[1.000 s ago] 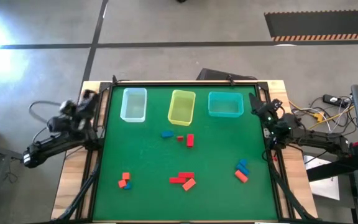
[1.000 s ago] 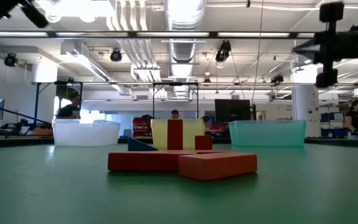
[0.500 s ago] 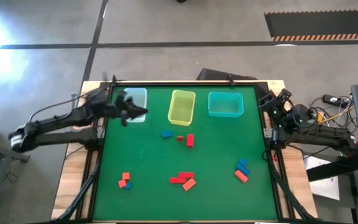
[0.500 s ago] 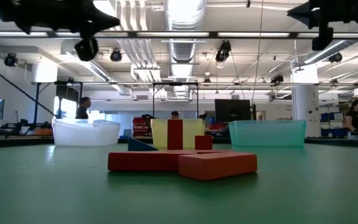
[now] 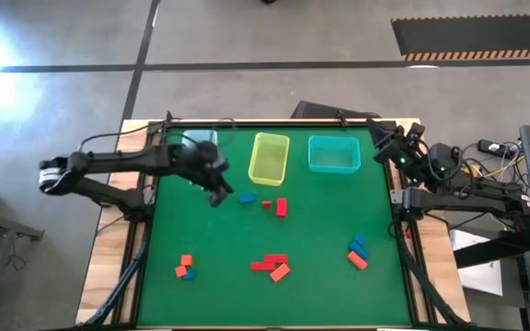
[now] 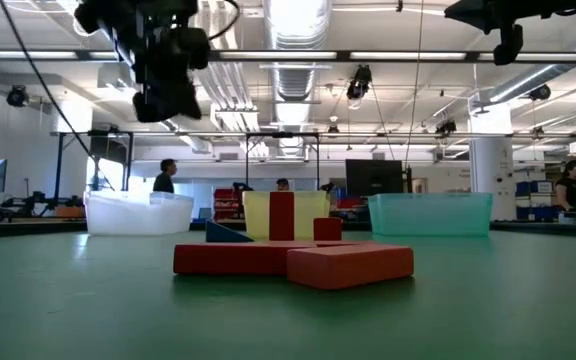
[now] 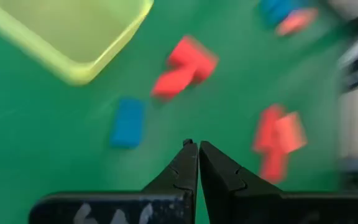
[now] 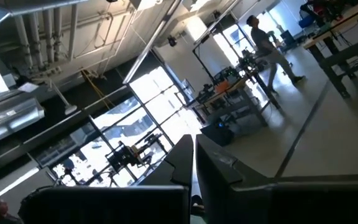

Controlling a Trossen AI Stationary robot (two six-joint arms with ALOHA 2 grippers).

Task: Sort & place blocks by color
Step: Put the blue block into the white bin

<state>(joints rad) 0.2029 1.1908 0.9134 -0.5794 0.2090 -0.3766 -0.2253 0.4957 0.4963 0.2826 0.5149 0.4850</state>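
Note:
Red, orange and blue blocks sit on the green table in groups: a blue block point(image 5: 247, 198) and two red ones point(image 5: 281, 207), one of them upright, near the middle, two red blocks and an orange one point(image 5: 271, 267) at the near centre, a small group point(image 5: 185, 267) near left, and blue and orange ones point(image 5: 358, 253) near right. My left gripper point(image 5: 219, 195) hangs shut above the table, slanting down, just left of the blue block point(image 7: 128, 122). My right gripper point(image 5: 394, 147) is shut, raised at the far right corner, and in its wrist view point(image 8: 194, 146) it faces the room.
Three bins stand in a row along the far edge: a clear one point(image 5: 201, 140) partly under my left arm, a yellow one point(image 5: 269, 158) and a teal one point(image 5: 333, 154). Bare green table lies between the block groups. People move in the room beyond.
My left gripper has swung from the table's left edge in over the clear bin toward the middle and tipped from level to slanting down, still shut. My right gripper has risen at the far right corner and rolled. No block has moved.

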